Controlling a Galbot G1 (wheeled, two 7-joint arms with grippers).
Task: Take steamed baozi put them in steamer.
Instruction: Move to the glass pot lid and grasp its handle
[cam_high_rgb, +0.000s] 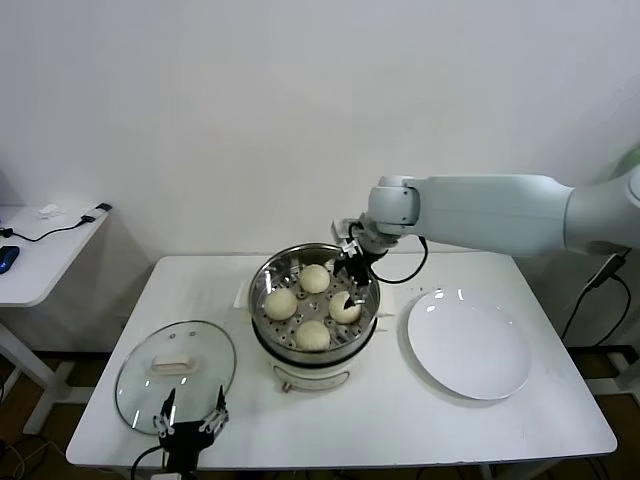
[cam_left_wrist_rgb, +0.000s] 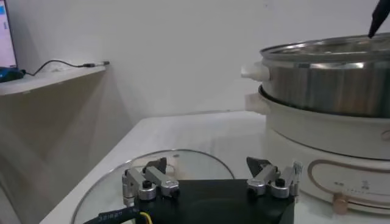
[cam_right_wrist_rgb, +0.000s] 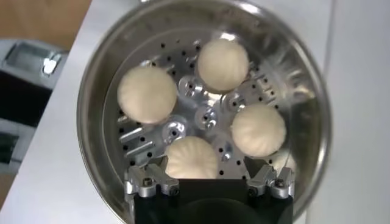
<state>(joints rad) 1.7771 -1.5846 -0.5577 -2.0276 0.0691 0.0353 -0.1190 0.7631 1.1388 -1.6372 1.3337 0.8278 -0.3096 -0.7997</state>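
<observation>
1. The steamer (cam_high_rgb: 313, 345) is the biggest thing here, a shiny steel pot on a cream base, standing mid-surface (cam_high_rgb: 380, 430) with the white plate (cam_high_rgb: 468, 348) just beside it on one side and the glass lid (cam_high_rgb: 176, 374) near it on the other. It looks heavy and rigid; nothing about it needs lifting.
2. The plate next to the steamer is bare, so by my reckoning the loading is finished.
3. All four baozi (cam_right_wrist_rgb: 147, 94) sit inside the steamer on its perforated tray, spaced around the middle, none touching. They look soft, light and easily dented. I'd take one gently across its domed sides, low down, not pinching the top.
4. The right gripper (cam_high_rgb: 351, 287) hangs just above the steamer's rim on the plate side, over the nearest bun. Its fingers (cam_right_wrist_rgb: 148, 181) stand wide apart, and hold nothing.
5. The left gripper (cam_high_rgb: 190, 424) waits at the lid's near edge, well away from the steamer, fingers spread and empty.
</observation>
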